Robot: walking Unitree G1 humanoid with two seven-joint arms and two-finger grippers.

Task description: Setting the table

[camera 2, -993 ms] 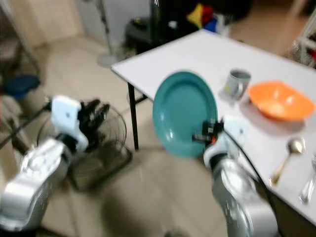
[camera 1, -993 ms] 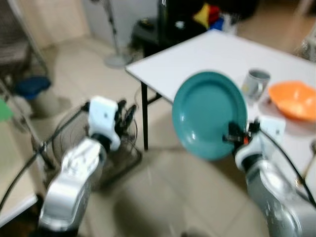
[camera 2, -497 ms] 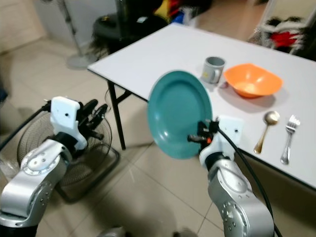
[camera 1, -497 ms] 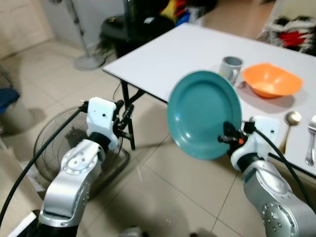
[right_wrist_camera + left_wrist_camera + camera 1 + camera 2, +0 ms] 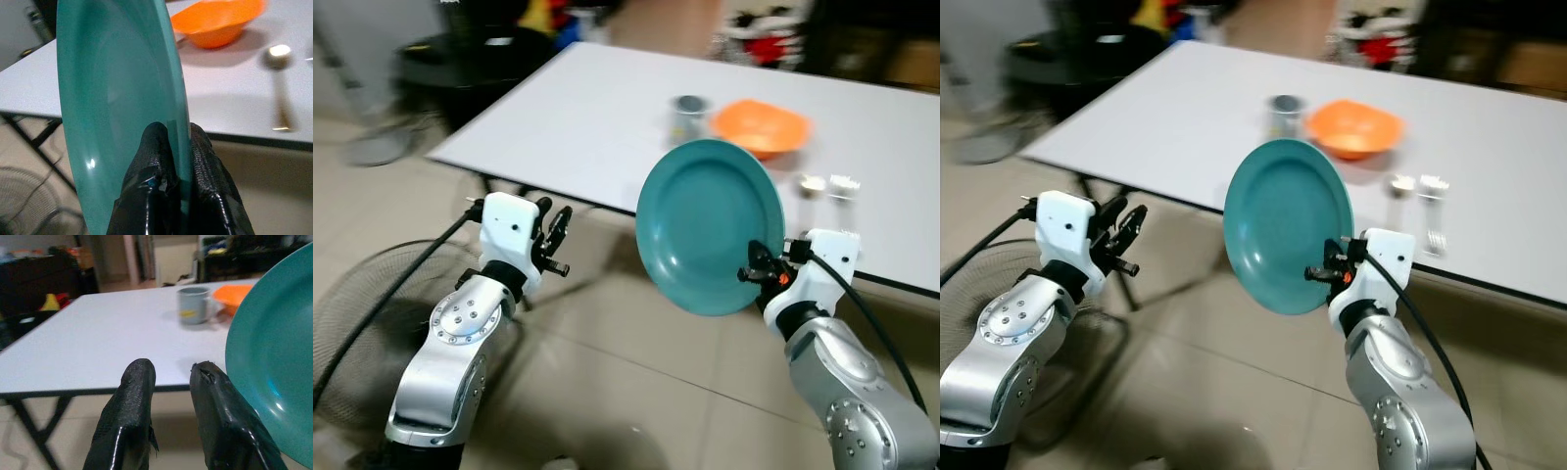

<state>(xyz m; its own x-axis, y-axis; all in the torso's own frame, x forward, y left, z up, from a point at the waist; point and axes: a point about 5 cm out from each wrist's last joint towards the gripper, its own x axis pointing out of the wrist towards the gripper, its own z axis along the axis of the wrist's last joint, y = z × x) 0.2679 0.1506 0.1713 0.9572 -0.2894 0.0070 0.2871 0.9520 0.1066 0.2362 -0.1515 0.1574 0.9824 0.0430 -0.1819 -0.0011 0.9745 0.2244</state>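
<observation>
Left eye view. The right gripper (image 5: 756,276) is gripping a teal plate (image 5: 710,225) by its lower rim, jaws clenched on the edge, and is holding it upright on edge, its face toward the camera, in the air in front of the white counter (image 5: 597,127). The left gripper (image 5: 553,240) is hanging out front, low and to the left, carrying nothing. A fan is standing on the tiled floor (image 5: 636,392) beside the left arm.

Right eye view. A grey mug (image 5: 1283,115) is standing just beside an orange bowl (image 5: 1352,128) on the counter. A spoon (image 5: 1399,185) and a fork (image 5: 1433,211) are lying nearer the front edge, blurred.

Left wrist view. The two black fingers (image 5: 132,416) are standing apart, released, with nothing between them; the plate's rim is showing close beside them and the mug beyond.

Right wrist view. Both fingers (image 5: 151,161) are pinching the plate's rim, one on each face.

Step in hand, as judged: the plate is being carried to the counter and is not yet set down. The next move is calling for bringing it over bare counter near the cutlery, tipping it flat, lowering it until it rests, then letting go without striking the spoon, the fork or the bowl.
</observation>
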